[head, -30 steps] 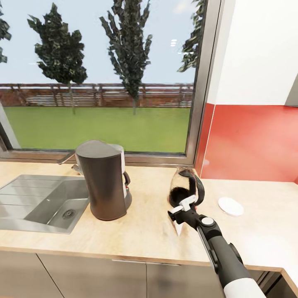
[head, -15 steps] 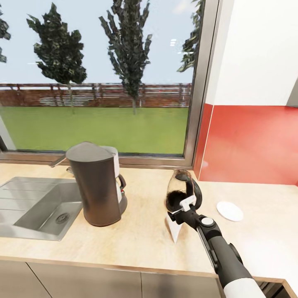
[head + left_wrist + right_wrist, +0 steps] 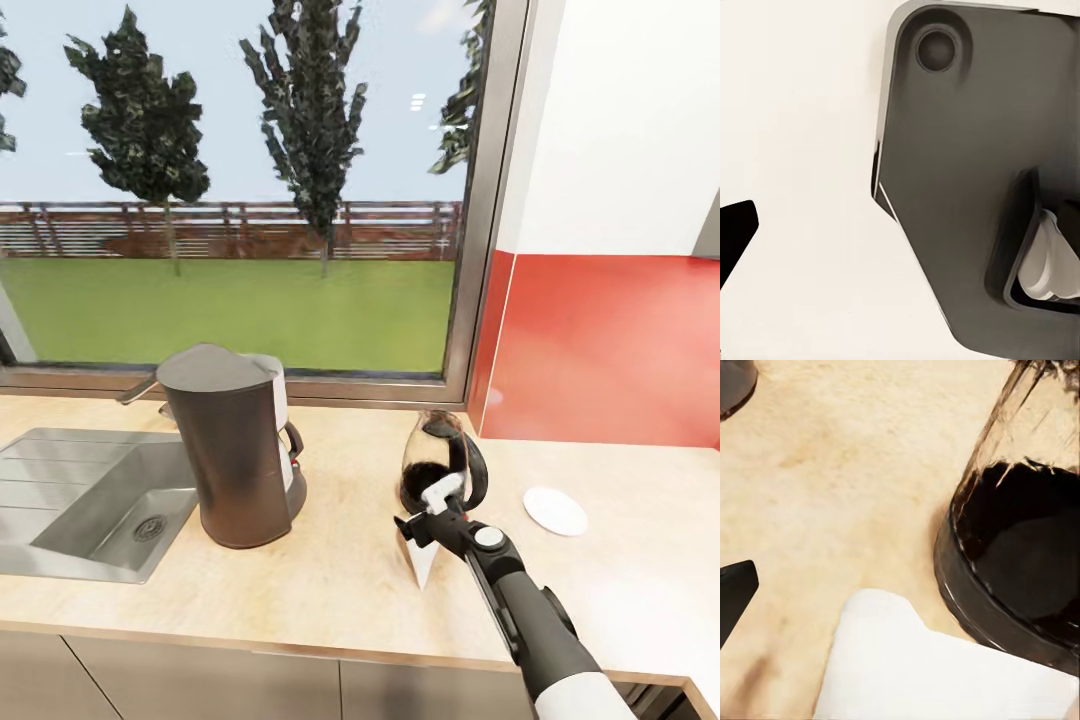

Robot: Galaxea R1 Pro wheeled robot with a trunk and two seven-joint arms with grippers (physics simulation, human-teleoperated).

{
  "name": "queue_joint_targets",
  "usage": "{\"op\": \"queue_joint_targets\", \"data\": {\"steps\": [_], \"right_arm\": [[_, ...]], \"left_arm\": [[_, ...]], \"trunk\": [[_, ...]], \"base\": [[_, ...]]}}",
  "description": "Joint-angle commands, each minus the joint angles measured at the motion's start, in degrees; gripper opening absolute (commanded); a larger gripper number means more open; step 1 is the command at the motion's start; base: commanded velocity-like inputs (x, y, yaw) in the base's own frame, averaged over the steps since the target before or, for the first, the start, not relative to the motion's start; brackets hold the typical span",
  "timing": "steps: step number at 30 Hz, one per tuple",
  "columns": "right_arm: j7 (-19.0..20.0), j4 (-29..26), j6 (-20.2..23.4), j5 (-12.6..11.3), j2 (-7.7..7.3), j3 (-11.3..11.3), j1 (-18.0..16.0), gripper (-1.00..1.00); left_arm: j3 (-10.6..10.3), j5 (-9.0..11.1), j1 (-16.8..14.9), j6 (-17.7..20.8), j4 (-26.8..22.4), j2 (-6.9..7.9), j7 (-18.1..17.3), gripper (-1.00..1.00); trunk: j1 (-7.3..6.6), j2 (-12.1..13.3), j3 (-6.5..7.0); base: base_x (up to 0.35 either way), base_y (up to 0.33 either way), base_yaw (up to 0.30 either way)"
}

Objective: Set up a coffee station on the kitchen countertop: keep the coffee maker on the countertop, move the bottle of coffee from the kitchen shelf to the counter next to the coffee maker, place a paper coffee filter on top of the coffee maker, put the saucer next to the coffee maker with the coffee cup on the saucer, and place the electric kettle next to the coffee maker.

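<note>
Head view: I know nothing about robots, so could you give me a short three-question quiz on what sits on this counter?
1. True or false: the saucer lies between the coffee maker and the electric kettle.
2. Which white thing lies below the right end effector? A) a cup B) a paper coffee filter C) a spoon
3. Fill in: left of the coffee maker, sunk into the kitchen countertop, is a ____.

Key: 1. False, the saucer lies to the right of the kettle. 2. B. 3. sink.
</note>
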Motion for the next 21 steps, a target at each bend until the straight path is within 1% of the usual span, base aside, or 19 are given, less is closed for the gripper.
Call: {"op": "queue_joint_targets", "data": {"steps": [1, 14, 21], "right_arm": [[0.38, -0.09, 0.2, 0.64, 0.02, 0.23, -0.05, 1.0], [0.38, 0.25, 0.2, 0.64, 0.01, 0.63, -0.05, 1.0], [0.38, 2.14, 0.2, 0.64, 0.02, 0.63, -0.05, 1.0]], "left_arm": [[0.08, 0.48, 0.02, -0.02, -0.08, 0.04, 0.05, 1.0], [0.07, 0.48, 0.07, -0.03, -0.05, 0.2, 0.05, 1.0], [0.07, 0.48, 0.07, -0.02, -0.05, 0.2, 0.05, 1.0]], "trunk": [[0.04, -0.12, -0.12], [0.04, -0.12, -0.12], [0.04, -0.12, -0.12]], "base": [[0.0, 0.0, 0.0], [0.0, 0.0, 0.0], [0.0, 0.0, 0.0]]}}
